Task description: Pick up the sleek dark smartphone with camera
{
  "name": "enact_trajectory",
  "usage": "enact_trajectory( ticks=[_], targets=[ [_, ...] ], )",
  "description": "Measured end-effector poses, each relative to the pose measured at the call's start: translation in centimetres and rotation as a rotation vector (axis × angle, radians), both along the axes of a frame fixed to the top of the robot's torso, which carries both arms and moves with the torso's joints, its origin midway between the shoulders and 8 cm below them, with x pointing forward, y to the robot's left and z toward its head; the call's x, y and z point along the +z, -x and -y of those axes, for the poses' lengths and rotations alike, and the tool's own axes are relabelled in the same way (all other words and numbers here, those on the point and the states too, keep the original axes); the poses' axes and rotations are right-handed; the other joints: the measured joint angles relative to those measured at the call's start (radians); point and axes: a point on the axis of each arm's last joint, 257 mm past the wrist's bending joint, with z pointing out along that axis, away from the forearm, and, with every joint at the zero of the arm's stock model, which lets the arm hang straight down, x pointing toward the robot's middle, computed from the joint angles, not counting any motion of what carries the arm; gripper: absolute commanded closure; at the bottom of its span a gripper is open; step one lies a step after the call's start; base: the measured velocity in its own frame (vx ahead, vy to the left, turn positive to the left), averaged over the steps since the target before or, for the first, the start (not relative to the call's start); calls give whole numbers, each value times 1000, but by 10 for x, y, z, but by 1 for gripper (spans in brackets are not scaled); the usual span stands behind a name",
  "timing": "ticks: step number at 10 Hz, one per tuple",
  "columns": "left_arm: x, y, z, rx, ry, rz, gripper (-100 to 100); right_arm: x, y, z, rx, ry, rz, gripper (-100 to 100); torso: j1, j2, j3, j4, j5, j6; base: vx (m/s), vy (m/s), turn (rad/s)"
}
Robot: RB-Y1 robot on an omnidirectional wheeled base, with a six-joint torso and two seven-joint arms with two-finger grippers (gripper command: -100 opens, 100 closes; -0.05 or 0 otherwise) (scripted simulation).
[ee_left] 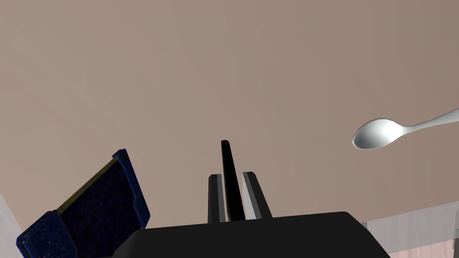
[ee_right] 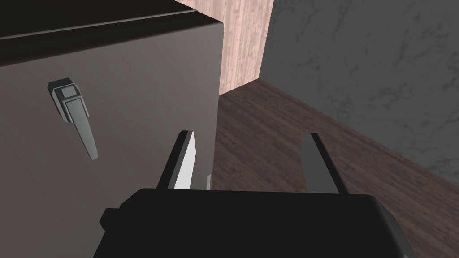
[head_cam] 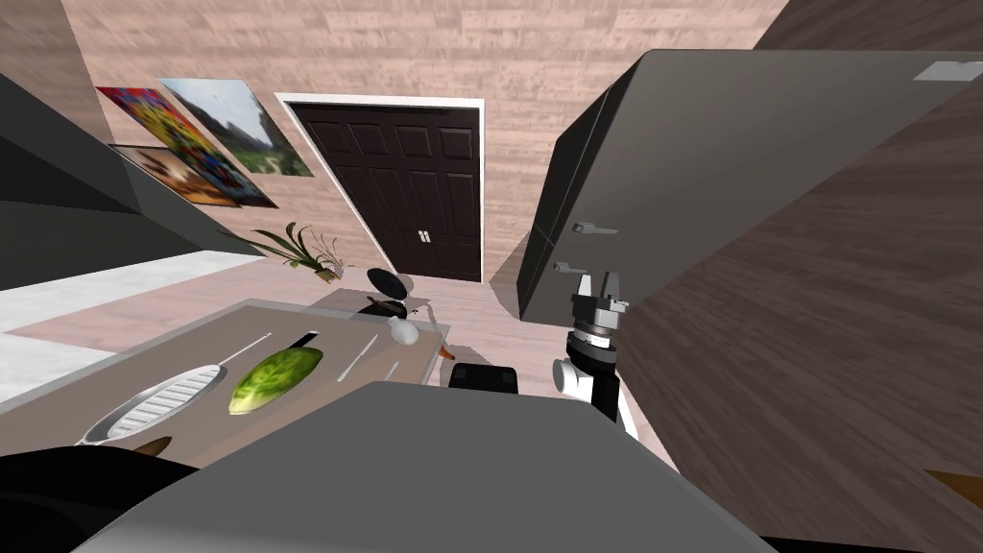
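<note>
The left pincer (ee_left: 231, 174) is closed on the thin black smartphone (ee_left: 227, 154), which stands edge-on between the two blades and pokes out past their tips, above the plain tan surface (ee_left: 224, 67). Whether its far end has cleared that surface cannot be told. Judging by this, the grasp is made and the lift is the step in hand: it should rise straight up with even pressure, since so slim a slab held by its faces could pivot or slip. A dark blue open case (ee_left: 98, 197) lies just beside the pincer, and a pale grey spoon (ee_left: 381, 134) farther off, so sideways drift is best avoided. The right pincer (ee_right: 247, 134) is spread open, idle, facing a dark grey refrigerator (ee_right: 134, 112).
</note>
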Motion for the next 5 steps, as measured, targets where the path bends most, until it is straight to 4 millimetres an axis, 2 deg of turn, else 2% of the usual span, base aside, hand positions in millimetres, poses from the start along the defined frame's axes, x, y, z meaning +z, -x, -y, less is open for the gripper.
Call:
enact_trajectory(
  ticks=[1, 4, 5],
  targets=[
    [0, 0, 0, 0, 0, 0, 100, 0, 0, 0, 0, 0, 0, 0, 0, 0, 0, 0, 0, 0, 13, -37, 101],
    [15, -3, -11, -15, 0, -2, 100, 0, 0, 0, 0, 0, 0, 0, -4, -1, -1, 0, -1, 0, 17, -41, 38],
    [15, -4, -12, -16, 0, -2, 0, 0, 0, 0, 0, 0, 0, 0, -2, -1, 0, 0, -1, 0, 0, 0, 0]
  ],
)
